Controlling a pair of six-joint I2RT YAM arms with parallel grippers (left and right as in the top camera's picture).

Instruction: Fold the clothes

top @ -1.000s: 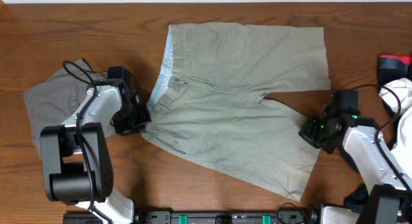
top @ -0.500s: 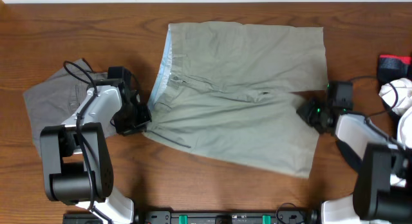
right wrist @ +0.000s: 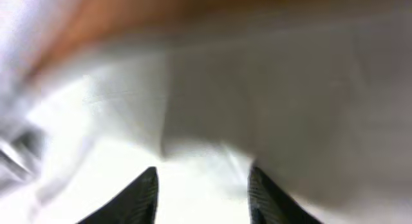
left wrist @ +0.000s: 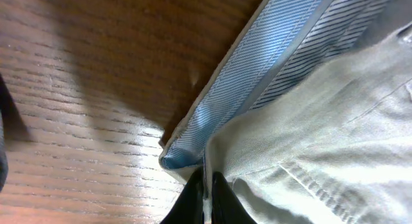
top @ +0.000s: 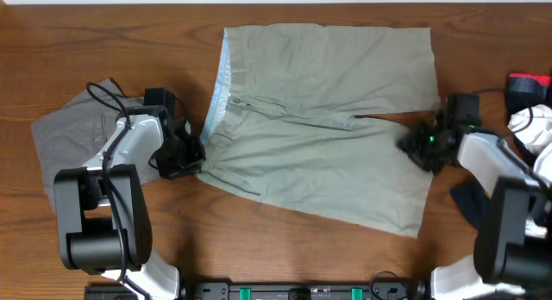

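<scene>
Overhead view first: the khaki shorts (top: 328, 119) lie spread flat across the middle of the bench (top: 103, 41), waistband to the left with its pale blue lining (top: 221, 84) showing, both legs running off to the right. The left gripper (top: 188, 155) sits right at the lower corner of that waistband, touching the cloth. Over on the far side, the right gripper (top: 424, 143) is down at the hem, just by the split between the two legs. The grey shorts (top: 69, 132) lie on the left of the bench, partly under the left arm, apart from the khaki pair. A red and black item (top: 528, 84) and something white (top: 530, 123) sit at the right edge.

Left wrist view now: the left gripper (left wrist: 207, 195) has its fingers pinched tight together, a fold of khaki shorts (left wrist: 335, 127) caught between them, right beside the blue striped lining (left wrist: 257, 76), wood grain of the bench (left wrist: 77, 95) beyond.

Right wrist view, and it is badly blurred: the right gripper (right wrist: 206, 198) shows two dark fingers (right wrist: 145, 198) standing apart, pale cloth (right wrist: 257, 95) filling the frame and the gap. Whether it is clamping that cloth, I cannot tell.
</scene>
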